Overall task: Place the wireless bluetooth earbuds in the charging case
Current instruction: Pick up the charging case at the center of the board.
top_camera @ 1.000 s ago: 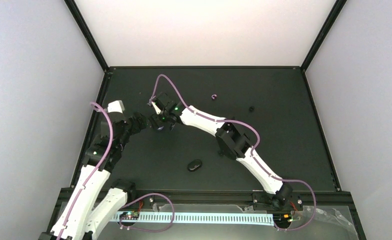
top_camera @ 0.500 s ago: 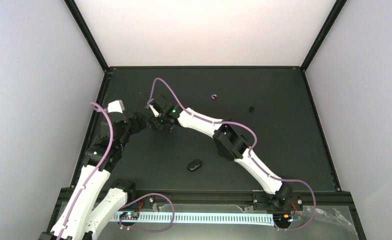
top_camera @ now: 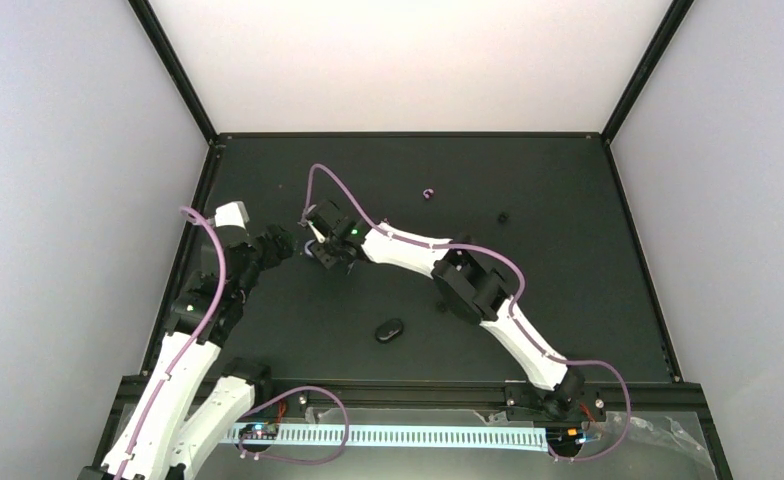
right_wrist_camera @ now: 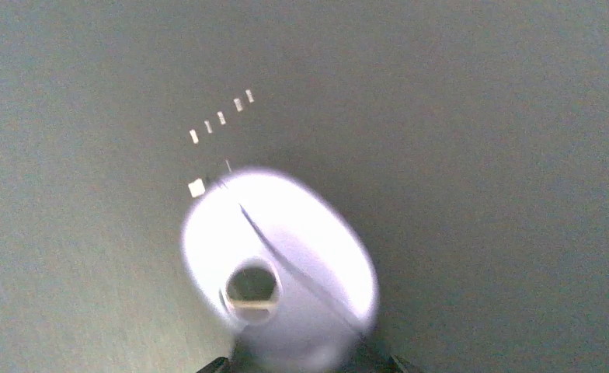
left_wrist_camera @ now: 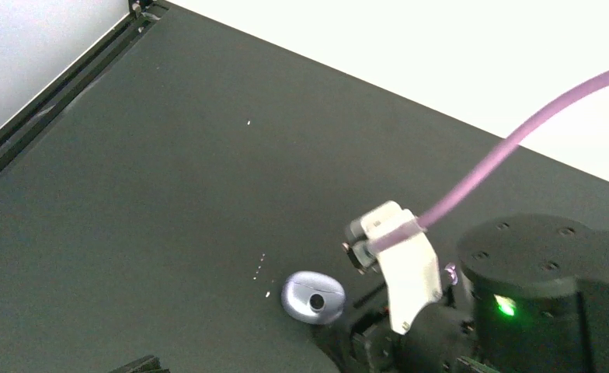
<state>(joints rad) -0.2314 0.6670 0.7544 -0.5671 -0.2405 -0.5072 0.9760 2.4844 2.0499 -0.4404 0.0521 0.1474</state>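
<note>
A closed lavender charging case (right_wrist_camera: 278,256) lies on the black table, close under my right gripper (right_wrist_camera: 307,364). The jaws stand on either side of the case's near end with gaps showing, so they are open. In the top view the right gripper (top_camera: 320,252) covers most of the case. The left wrist view shows the case (left_wrist_camera: 313,297) beside the right wrist. My left gripper (top_camera: 280,243) hangs open just left of it, holding nothing. A pinkish-purple earbud (top_camera: 428,193) and a small black earbud (top_camera: 503,216) lie farther back on the table.
A black oval case (top_camera: 390,329) lies near the front middle of the table. The right arm's white camera bracket (left_wrist_camera: 398,264) and purple cable (left_wrist_camera: 519,144) are close in front of the left wrist. A raised black frame (top_camera: 208,180) borders the table.
My right gripper has come down and toward the lavender case, and its jaws have narrowed around it. The left arm has not moved.
</note>
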